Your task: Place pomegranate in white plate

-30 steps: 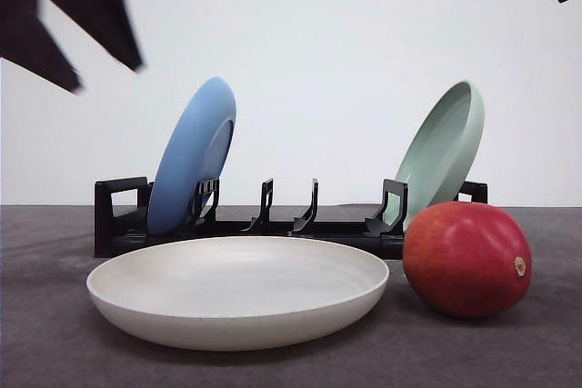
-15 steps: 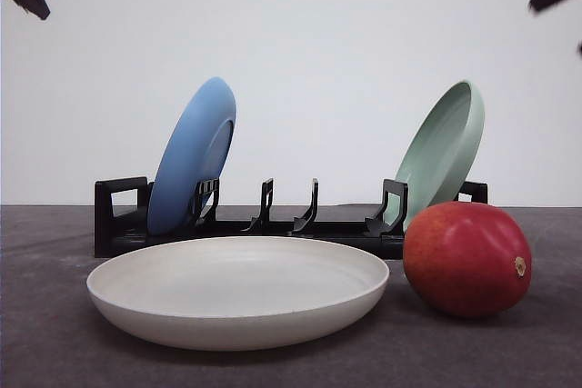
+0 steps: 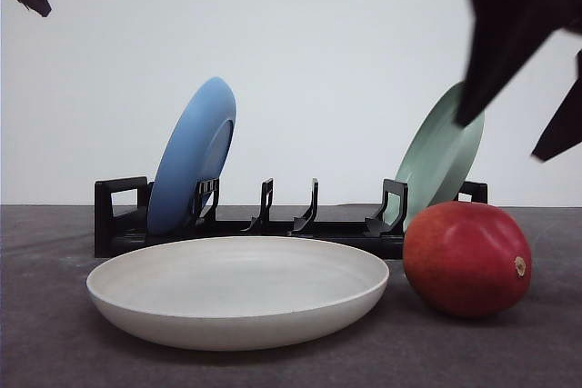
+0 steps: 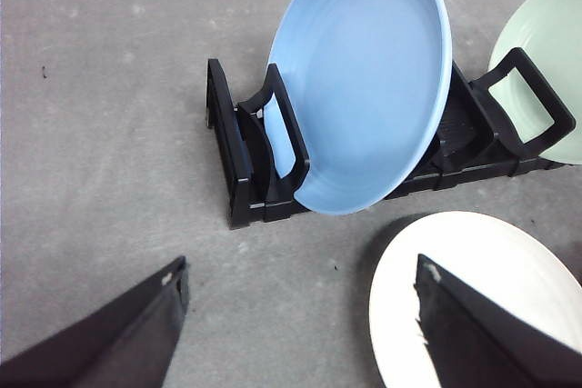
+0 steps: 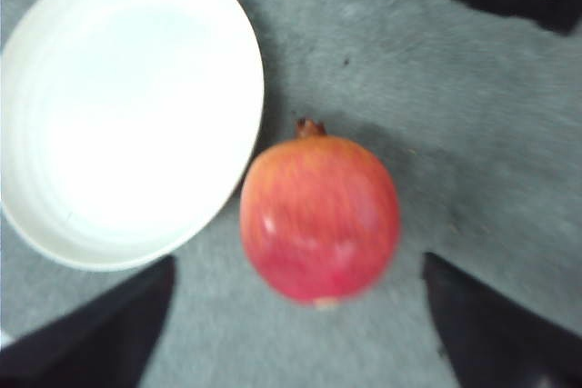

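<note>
The right end effector (image 5: pixel 296 333) was spread wide, its two dark fingers (image 5: pixel 100 338) apart with nothing between them but the pomegranate (image 5: pixel 320 218) lying just ahead of the gap on the grey worktop (image 5: pixel 473 134), untouched. In the front view that fruit (image 3: pixel 466 259) sat below the blurred right end effector (image 3: pixel 527 52), resting on the worktop with its pale stem spot turned sideways. Beside the pomegranate, close to it with a narrow gap between them, lay the white plate (image 5: pixel 118 106), shallow and bare inside. The left end effector (image 4: pixel 300 333) was likewise spread, holding nothing, with the edge of the white plate (image 4: pixel 473 288) under one finger (image 4: pixel 491 333). Beyond both, farther from the fingers, stood a black dish rack (image 3: pixel 118 224) carrying a blue plate (image 3: pixel 193 156) tilted on edge at one end and a pale green plate (image 3: pixel 441 161) tilted on edge at the other, behind the pomegranate.
</note>
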{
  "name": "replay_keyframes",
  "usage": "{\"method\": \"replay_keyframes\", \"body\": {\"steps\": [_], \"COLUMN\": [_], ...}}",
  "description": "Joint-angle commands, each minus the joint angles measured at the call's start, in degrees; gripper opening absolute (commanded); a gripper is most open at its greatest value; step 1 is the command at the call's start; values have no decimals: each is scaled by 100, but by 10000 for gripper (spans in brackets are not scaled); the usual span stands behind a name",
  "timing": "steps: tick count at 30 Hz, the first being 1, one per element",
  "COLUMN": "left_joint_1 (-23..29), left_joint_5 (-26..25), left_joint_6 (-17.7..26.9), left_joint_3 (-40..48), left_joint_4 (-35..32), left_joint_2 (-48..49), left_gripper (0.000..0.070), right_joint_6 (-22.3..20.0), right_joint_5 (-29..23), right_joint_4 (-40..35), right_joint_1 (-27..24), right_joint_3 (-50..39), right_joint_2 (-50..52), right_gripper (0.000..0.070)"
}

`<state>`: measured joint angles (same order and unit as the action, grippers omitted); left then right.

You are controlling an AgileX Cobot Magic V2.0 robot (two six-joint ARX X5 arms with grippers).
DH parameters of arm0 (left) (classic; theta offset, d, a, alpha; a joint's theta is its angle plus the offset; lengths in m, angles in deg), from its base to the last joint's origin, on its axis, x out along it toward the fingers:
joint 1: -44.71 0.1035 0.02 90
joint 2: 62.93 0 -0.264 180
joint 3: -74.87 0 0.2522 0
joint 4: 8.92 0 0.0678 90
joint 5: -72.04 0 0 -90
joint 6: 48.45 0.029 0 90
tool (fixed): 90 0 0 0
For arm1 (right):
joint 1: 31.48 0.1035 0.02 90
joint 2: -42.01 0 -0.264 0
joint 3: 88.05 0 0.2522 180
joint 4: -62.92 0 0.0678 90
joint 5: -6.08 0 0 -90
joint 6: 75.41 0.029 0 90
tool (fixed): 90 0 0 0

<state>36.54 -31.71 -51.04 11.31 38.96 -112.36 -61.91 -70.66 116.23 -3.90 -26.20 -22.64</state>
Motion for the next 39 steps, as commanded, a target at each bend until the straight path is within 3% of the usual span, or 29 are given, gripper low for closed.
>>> {"method": "replay_keyframes", "body": {"steps": [1,9,17,23,28,32,39], "left_joint_1": [-22,-22,-22,-22,-22,-22,-22], "left_joint_5": [-30,-30,-28,-28,-28,-28,-28], "left_joint_6": [-4,-2,0,0,0,0,0], "left_joint_3": [-37,-37,-37,-37,-37,-37,-37], "left_joint_4": [-35,-34,-32,-34,-34,-34,-32], "left_joint_2": [-31,-33,-33,-33,-33,-33,-33], "left_gripper": [474,474,473,473,473,473,473], "right_joint_6": [62,-2,0,0,-5,-9,-358], "right_joint_5": [-26,-170,-126,-109,-85,116,133], "right_joint_4": [-163,-740,-756,-510,-317,-235,530], "right_joint_1": [68,135,147,150,150,150,280], "right_joint_3": [105,106,106,106,107,207,1074], "right_joint_2": [-273,-1103,-1606,-1671,-1671,-1669,-1696], "right_gripper": [624,626,625,595,461,459,459]}}
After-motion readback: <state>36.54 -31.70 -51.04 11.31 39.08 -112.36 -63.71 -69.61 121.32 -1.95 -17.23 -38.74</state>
